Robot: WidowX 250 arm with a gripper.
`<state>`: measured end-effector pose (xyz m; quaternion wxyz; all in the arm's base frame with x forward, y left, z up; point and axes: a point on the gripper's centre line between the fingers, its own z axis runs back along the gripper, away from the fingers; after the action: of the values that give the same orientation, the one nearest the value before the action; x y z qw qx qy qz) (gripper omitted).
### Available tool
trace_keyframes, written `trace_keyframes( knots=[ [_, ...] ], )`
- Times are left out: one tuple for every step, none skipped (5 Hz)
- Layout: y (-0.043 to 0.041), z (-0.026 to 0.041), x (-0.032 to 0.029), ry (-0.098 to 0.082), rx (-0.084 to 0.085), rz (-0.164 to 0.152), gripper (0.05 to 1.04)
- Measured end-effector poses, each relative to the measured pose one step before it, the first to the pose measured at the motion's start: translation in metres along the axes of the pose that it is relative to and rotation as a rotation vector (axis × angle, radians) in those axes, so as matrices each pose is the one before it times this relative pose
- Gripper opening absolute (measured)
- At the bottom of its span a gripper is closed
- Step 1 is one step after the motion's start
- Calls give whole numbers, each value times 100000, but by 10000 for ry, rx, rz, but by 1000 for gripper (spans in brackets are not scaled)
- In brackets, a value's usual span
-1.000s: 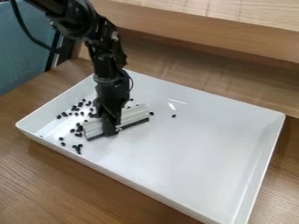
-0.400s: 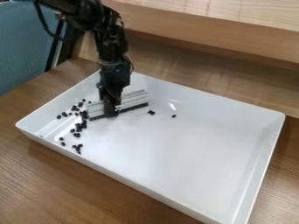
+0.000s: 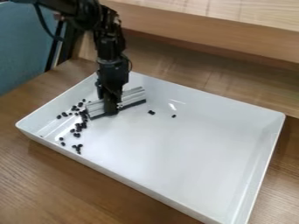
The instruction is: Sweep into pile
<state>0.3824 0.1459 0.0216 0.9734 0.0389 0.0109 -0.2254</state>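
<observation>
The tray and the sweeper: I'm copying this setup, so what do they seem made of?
The white tray looks like smooth, glossy plastic, going by its bright glare, though enamel is possible. The sweeper has a ridged, silvery-grey body, perhaps aluminium or plastic, with a dark lower strip that could be rubber or bristle.
</observation>
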Motion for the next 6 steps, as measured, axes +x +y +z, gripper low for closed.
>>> trace_keyframes(
  knots=[
    [-1144,163,-715,-143,-807,1219,737],
    [-1302,586,-1018,-94,-458,386,985],
    [-601,585,-110,-102,-278,263,1005],
    [-280,2960,100,-437,232,218,1001],
    [-92,2724,381,-414,284,246,1001],
    [78,2940,397,-307,227,351,1001]
  ],
)
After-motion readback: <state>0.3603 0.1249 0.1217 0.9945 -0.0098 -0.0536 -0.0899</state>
